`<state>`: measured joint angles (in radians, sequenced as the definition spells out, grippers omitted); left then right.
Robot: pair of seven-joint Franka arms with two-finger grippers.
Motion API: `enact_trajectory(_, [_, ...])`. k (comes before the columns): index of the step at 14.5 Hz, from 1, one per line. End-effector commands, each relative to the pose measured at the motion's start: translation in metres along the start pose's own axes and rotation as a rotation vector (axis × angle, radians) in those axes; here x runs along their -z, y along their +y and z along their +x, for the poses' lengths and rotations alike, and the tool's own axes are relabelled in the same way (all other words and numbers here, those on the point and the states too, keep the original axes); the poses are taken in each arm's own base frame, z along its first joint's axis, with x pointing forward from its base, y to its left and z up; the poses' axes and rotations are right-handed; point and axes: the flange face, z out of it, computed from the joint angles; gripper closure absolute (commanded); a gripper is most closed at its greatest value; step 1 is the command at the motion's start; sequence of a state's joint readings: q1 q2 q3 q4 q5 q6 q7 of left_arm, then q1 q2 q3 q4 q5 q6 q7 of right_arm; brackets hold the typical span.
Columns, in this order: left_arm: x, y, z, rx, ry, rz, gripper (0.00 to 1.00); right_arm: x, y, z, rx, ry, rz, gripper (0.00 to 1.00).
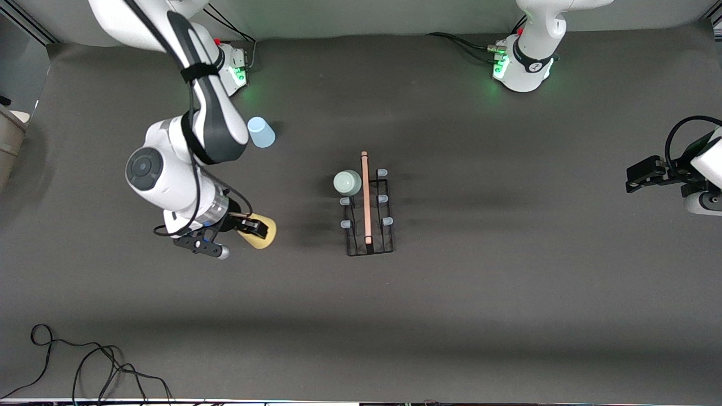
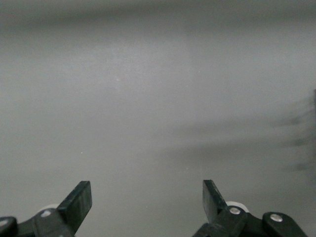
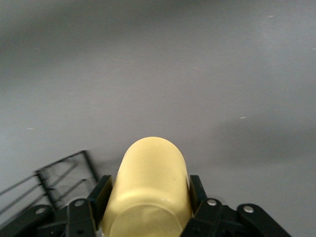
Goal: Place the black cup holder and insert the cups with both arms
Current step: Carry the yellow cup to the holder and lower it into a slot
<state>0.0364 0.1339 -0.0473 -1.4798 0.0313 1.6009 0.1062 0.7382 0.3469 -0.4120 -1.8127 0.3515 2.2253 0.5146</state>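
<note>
One cup, the pale green (image 1: pixel 347 182), already sits on the holder (image 1: pixel 368 211) mid-table. The right gripper (image 1: pixel 252 226) pinches the yellow cup (image 1: pixel 260 231) toward its own end of the table; it should tip the mouth down and lower squarely over a free capped prong. The left gripper (image 2: pixel 147 205) waits, spread wide. Smooth tapered plastic could slip. The blue cup (image 1: pixel 261 132) stands near the right base.

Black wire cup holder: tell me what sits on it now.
One pale green plastic cup sits upturned over a prong of the black wire cup holder, on the end farthest from the front camera. Five blue-capped prongs stand bare. The prong under the cup is hidden.
</note>
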Motion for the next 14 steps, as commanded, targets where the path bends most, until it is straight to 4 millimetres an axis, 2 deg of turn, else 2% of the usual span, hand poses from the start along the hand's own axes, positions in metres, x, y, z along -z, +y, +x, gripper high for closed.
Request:
enact_trajectory(1, [0.006, -0.002, 0.001, 0.015, -0.007, 0.0, 0.0, 0.0, -0.049, -0.02, -0.066, 0.0, 0.014, 1.0])
enact_trajectory(4, [0.006, -0.003, 0.001, 0.015, -0.007, -0.002, 0.0, 0.001, -0.102, -0.043, -0.146, 0.029, 0.035, 1.0])
enact_trajectory(6, [0.006, -0.003, 0.001, 0.015, -0.006, 0.0, 0.0, -0.001, -0.124, -0.049, -0.18, 0.045, 0.044, 1.0])
enact_trajectory(8, [0.004, -0.003, 0.002, 0.016, -0.009, 0.001, 0.0, -0.018, -0.146, -0.067, -0.185, 0.048, 0.033, 1.0])
enact_trajectory(10, [-0.006, -0.004, 0.004, 0.02, -0.029, 0.002, 0.0, -0.041, -0.16, -0.083, -0.187, 0.052, 0.004, 1.0])
enact_trajectory(11, [-0.01, -0.004, 0.006, 0.017, -0.038, 0.001, 0.0, -0.051, -0.16, -0.085, -0.184, 0.053, -0.011, 1.0])
enact_trajectory(14, [-0.004, -0.01, 0.006, 0.011, -0.025, 0.008, 0.0, -0.064, -0.163, -0.091, -0.179, 0.059, -0.018, 1.0])
